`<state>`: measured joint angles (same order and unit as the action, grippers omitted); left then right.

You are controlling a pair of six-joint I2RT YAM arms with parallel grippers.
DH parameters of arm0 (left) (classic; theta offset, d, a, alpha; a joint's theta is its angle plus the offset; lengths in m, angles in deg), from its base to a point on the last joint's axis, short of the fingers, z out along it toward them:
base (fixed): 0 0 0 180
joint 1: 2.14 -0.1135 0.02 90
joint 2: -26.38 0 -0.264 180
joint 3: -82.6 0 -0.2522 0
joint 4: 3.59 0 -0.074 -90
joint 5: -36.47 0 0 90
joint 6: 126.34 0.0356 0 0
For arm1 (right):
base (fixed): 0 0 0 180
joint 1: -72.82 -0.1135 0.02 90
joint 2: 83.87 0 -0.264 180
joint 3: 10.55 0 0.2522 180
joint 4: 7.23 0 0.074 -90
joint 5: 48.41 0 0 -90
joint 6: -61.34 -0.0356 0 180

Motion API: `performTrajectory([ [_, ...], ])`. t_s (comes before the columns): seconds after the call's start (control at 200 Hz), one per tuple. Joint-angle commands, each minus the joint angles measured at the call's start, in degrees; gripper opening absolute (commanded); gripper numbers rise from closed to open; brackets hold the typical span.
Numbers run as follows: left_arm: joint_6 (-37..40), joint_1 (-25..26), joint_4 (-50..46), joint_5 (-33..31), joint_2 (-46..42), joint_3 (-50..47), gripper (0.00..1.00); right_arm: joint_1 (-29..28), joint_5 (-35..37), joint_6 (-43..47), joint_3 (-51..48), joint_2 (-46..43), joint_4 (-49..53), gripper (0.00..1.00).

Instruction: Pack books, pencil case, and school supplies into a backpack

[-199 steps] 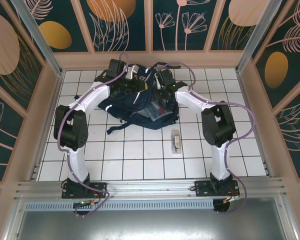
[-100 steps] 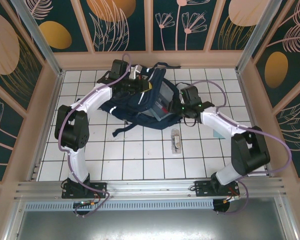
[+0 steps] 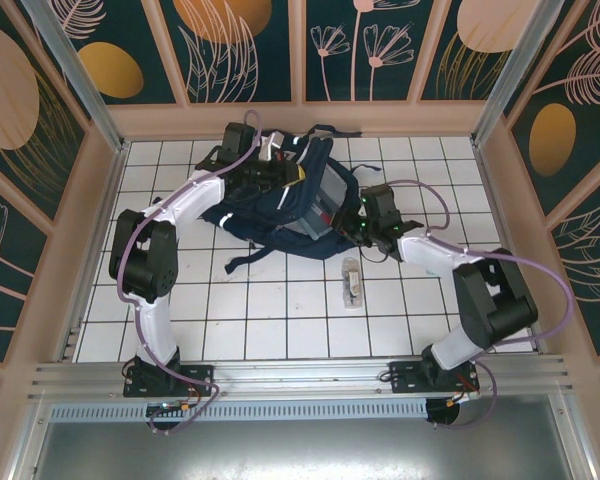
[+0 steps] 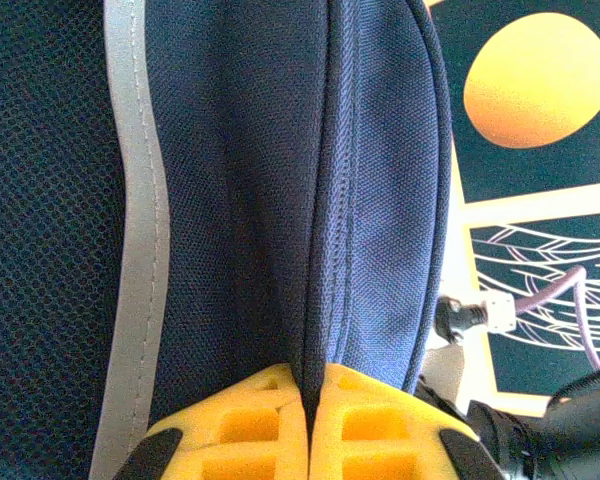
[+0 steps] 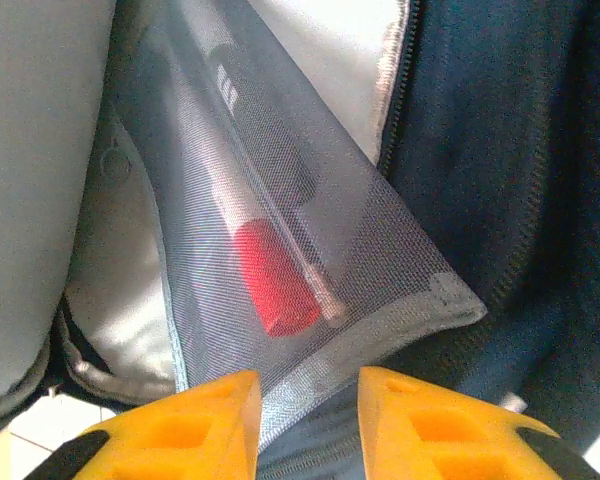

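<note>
Right jaws part-open, bottom edge of the grey mesh pencil case in the narrow gap, not visibly clamped, zipper edge of the backpack just right of it; left jaws pinched flat on a fold of backpack fabric at its far top. School supplies packet lies on the tiled surface just near-side of the backpack, near the right wrist; bare tiles toward the bases, back wall close behind. Left arm arcs in from the left, elbow raised; right arm folded low, elbow out right, forearm aimed at the backpack's right side.
</note>
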<state>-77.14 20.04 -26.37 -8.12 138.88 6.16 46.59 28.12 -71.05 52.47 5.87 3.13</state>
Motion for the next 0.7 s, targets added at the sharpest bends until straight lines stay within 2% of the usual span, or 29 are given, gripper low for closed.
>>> performTrajectory([
  [0.0, -0.33, 0.44, 5.98, 4.21, -4.12, -0.45, 0.00, 0.31, -0.44, -0.15, 3.67, 3.45, -6.01, 0.29],
  [0.17, -0.66, 0.43, 6.29, 5.96, -4.24, -0.83, 0.00, -0.14, -1.33, 1.39, 7.67, 8.57, -9.84, 0.24],
  [0.285, -0.67, 0.42, 6.47, 6.68, -4.58, -0.75, 0.00, -0.40, -0.24, 3.21, 12.42, 13.18, -7.45, 0.24],
  [0.405, -0.73, 0.42, 6.49, 7.47, -4.67, -0.50, 0.00, -1.13, 3.25, 4.06, 17.16, 18.03, -3.71, 0.30],
  [0.54, -1.42, 0.45, 7.15, 8.20, -4.94, -0.12, 0.00, -3.11, 3.09, 4.73, 24.29, 26.44, -0.95, 0.32],
  [0.63, -1.42, 0.54, 6.47, 8.49, -5.02, 0.64, 0.00, -4.56, 1.66, 3.36, 27.92, 32.38, -2.07, 0.32],
  [0.696, -1.39, 0.50, 5.60, 9.03, -4.93, 0.99, 0.00, -4.79, -1.19, 1.88, 29.68, 35.70, -6.51, 0.32],
])
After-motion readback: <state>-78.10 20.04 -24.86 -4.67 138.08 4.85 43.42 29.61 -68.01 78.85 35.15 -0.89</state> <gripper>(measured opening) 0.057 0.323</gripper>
